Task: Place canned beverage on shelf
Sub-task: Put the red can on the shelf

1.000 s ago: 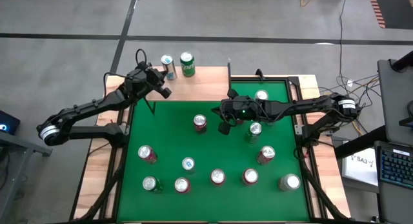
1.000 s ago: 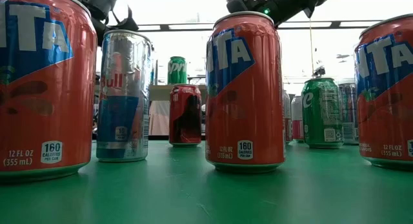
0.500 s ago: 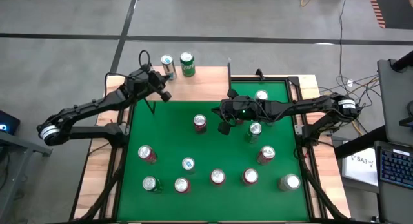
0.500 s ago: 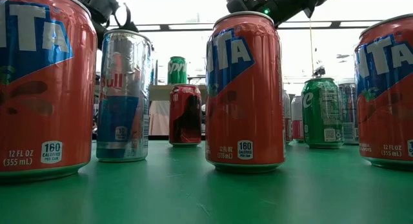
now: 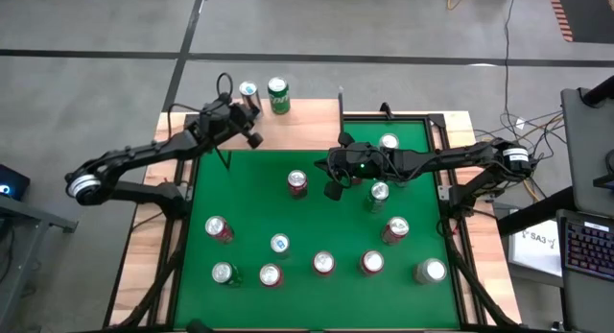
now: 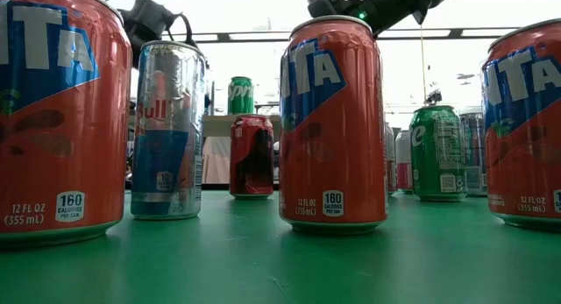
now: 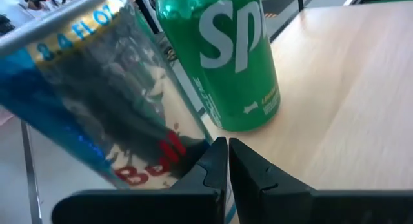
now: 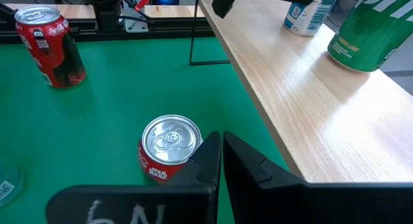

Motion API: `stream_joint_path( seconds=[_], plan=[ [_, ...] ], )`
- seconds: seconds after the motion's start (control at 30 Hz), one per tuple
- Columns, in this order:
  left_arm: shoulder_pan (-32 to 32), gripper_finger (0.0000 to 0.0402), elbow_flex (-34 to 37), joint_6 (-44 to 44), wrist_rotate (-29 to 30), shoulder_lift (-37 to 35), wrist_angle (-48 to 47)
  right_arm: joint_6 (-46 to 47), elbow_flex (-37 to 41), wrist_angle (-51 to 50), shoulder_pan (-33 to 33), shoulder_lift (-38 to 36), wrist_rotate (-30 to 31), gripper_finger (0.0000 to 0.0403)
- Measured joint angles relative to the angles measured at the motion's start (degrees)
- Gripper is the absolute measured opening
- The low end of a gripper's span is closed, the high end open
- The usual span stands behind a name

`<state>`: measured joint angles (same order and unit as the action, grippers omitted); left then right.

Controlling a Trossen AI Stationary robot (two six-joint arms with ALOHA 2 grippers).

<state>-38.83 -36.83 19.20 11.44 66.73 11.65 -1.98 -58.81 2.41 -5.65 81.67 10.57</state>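
Observation:
The shelf [image 5: 307, 122], a light-wood board on thin black legs, stands at the table's far edge. On its left part a silver-blue can [image 5: 248, 96] and a green Sprite can [image 5: 278, 93] stand upright on their bases. My left gripper [image 5: 249, 131] is shut just beside the silver-blue can [image 7: 97, 88], its fingertips [image 7: 216, 153] by the can's lower wall, with the Sprite can [image 7: 226, 56] ahead. My right gripper [image 5: 334, 190] hangs shut over the green table, next to a red cola can [image 8: 169, 150], and touches nothing. My left gripper has its shut fingertips right beside the silver-blue can's lower wall [image 7: 184, 146], coming nearly level over the shelf board. Whether they touch the can I cannot tell. The can stands upright on the shelf.
Several cans stand on the green table [image 5: 259, 199]: red ones [image 5: 219, 227] [image 5: 323, 263] [image 5: 394, 229], silver ones [image 5: 224, 273] [image 5: 431, 271], others near the right arm [image 5: 379, 192] [image 5: 388, 141]. The shelf's right part [image 8: 290, 108] is bare wood.
My left gripper, still shut, has moved toward the table's right and slightly down, closer to the silver-blue can on the shelf. The cans have not moved.

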Motion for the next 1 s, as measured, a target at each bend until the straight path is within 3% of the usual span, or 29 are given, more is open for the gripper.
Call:
stream_joint_path(
  seconds=[0.47, 0.67, 1.0],
  plan=[
    [0.0, 0.0000, -3.9, 0.0, 0.2, 4.0, -0.1, 0.0, 0.0, 0.0, 0.0, 0.0, 0.0, 0.0009],
    [0.0, 0.0000, -3.6, -0.2, 0.1, 0.1, -2.8, 0.0, 0.0, -0.1, 0.0, 0.0, 0.0, 0.0009],
    [-0.1, 0.0000, -3.5, 3.9, 0.1, -8.7, -17.3, 0.4, 0.0, -0.1, 0.0, 0.0, 0.0, 0.0009]
  ],
)
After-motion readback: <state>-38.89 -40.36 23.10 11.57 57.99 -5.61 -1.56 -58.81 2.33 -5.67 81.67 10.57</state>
